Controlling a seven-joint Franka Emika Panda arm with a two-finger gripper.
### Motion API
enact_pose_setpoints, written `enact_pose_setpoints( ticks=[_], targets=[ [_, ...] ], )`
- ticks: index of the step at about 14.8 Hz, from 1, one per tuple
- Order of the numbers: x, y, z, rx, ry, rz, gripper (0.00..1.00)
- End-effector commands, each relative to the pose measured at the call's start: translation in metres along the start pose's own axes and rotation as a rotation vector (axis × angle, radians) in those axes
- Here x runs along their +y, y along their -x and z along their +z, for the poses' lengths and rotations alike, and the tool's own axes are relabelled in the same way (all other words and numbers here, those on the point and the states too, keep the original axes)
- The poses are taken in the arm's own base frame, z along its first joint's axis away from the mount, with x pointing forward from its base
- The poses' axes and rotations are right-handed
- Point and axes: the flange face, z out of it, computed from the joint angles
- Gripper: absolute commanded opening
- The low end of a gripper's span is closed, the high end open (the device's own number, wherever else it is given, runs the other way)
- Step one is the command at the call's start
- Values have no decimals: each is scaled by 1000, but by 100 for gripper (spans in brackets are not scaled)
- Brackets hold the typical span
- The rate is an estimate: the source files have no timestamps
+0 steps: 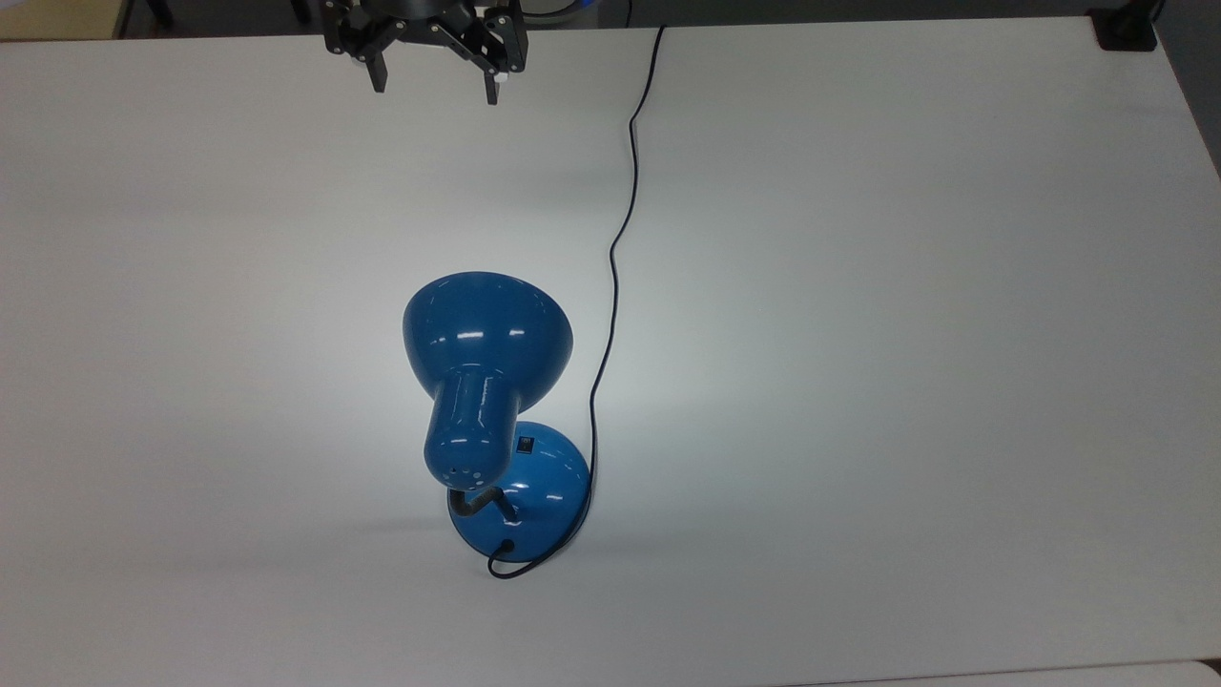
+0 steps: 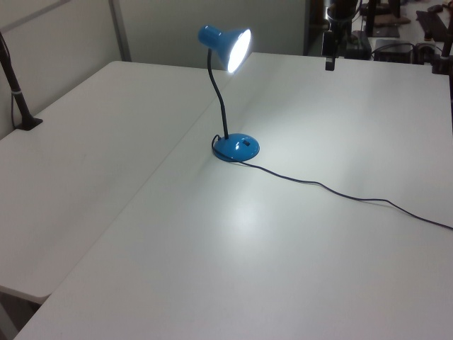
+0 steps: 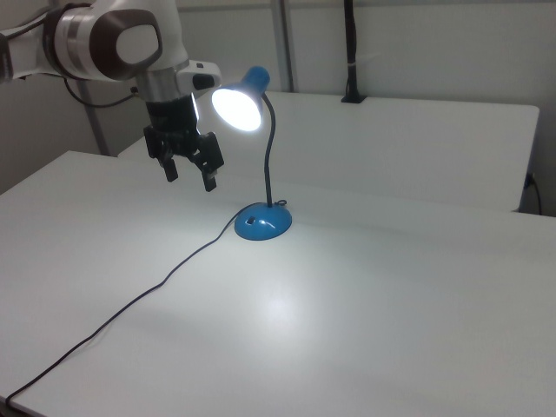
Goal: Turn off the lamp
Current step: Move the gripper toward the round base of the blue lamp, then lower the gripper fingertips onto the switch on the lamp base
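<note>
Glossy blue lamp (image 1: 486, 382), bell shade lit, domed base, lower centre of matte white desk (image 1: 858, 382); gripper (image 1: 435, 91) top left, black fingers (image 1: 379, 76) spread, empty.

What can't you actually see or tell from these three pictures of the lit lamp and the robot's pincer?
- Switch: too small in every view to read its position.
- Cord: cut off by the top view's upper edge, so no plug.
- Lamp bulb: hidden by the shade in the top view, lost in glare in the right view.
- Pincer: its arm is cropped in the top view.

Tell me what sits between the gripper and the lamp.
Nothing: the top view shows bare white table between the open gripper and the lamp; its cord runs alongside.
</note>
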Motion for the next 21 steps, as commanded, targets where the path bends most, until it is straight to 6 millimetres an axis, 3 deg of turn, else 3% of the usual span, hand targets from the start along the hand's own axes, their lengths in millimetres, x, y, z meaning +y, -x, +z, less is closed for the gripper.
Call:
enact_pose_setpoints(
  ticks=[1, 9, 10, 11, 12, 13, 15, 21],
  targets=[
    [-1, 1, -1, -12, -3, 8, 100],
    [-2, -2, 3, -13, 1, -17, 99],
    [-1, -3, 4, -8, 1, -40, 84],
    [-1, -6, 5, 1, -3, -81, 63],
    [-5, -14, 17, 6, -4, -132, 23],
    [-8, -19, 22, 21, -6, -150, 2],
    [-23, -34, 42, 52, -8, -172, 0],
    [-43, -98, 123, 231, -16, -156, 0]
  ],
)
